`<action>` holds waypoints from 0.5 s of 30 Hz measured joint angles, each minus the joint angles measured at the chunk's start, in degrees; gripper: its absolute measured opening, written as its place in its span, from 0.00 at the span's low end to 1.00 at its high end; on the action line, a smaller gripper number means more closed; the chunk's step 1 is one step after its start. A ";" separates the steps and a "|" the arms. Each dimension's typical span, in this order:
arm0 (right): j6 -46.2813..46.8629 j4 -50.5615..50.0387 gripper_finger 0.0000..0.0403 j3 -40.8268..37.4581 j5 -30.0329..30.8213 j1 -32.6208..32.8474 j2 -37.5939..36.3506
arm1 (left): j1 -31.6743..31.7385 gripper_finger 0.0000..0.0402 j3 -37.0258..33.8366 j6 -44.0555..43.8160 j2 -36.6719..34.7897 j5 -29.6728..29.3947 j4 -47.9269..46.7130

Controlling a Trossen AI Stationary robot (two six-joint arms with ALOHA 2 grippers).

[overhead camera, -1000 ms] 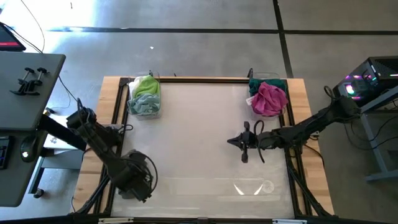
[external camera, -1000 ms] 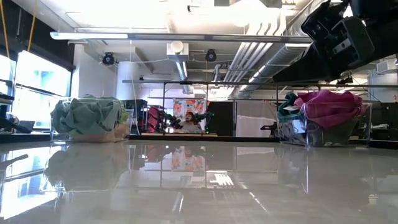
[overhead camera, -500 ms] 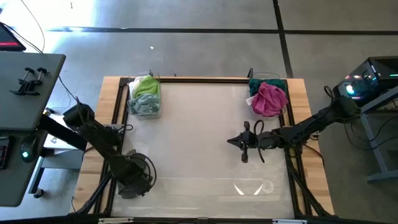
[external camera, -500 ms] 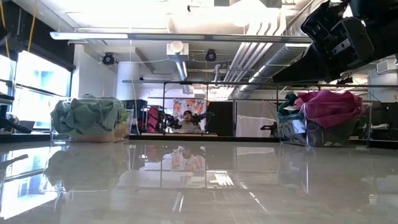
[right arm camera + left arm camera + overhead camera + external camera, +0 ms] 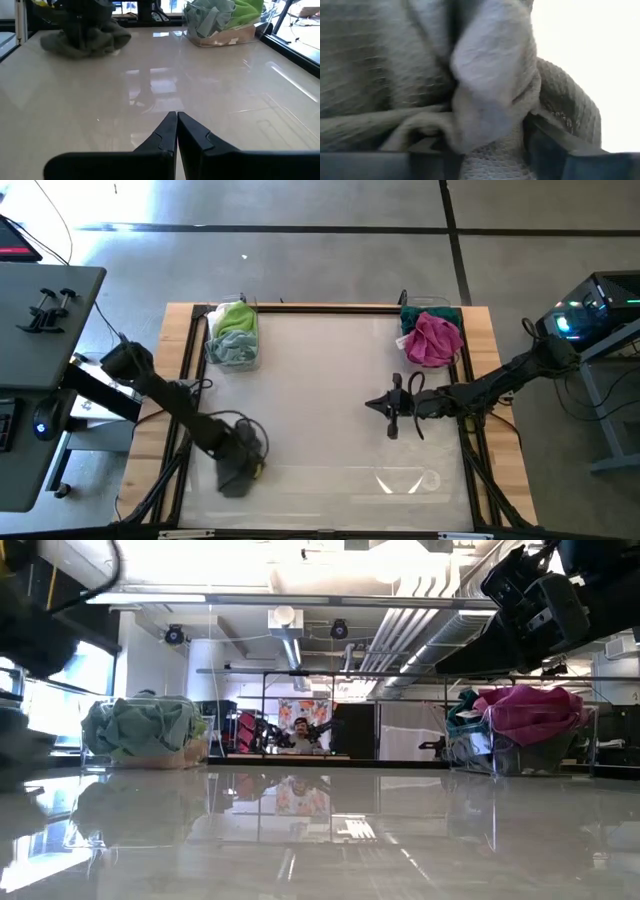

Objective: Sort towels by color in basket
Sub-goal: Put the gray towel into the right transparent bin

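The floor (image 5: 300,250) is grey and smooth, with dark lines across it. A grey desk (image 5: 45,310) stands on one side. A black machine with blue lights (image 5: 585,310) sits on the other side. Up high there are pipes (image 5: 420,630) and a long bright lamp (image 5: 280,598). A big window (image 5: 70,675) lets in daylight.

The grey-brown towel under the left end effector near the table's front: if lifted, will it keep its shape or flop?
Probably flop: the grey-brown towel lies crumpled in soft folds, and the left wrist view shows loose woven cloth bunched together. It looks light, so it should drape and hang. On the glossy table, it might slide if pushed.
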 joint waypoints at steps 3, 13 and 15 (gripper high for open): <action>0.00 0.04 0.02 0.00 -0.02 0.02 0.00 | 3.15 0.32 -0.29 4.10 0.29 -4.68 7.58; 0.60 0.04 0.02 0.00 -0.22 0.02 0.00 | 11.94 0.08 -0.62 34.77 0.75 -23.37 41.48; 0.60 0.04 0.02 0.00 -0.51 0.01 0.00 | 13.40 0.10 -0.62 40.08 0.79 -23.06 46.01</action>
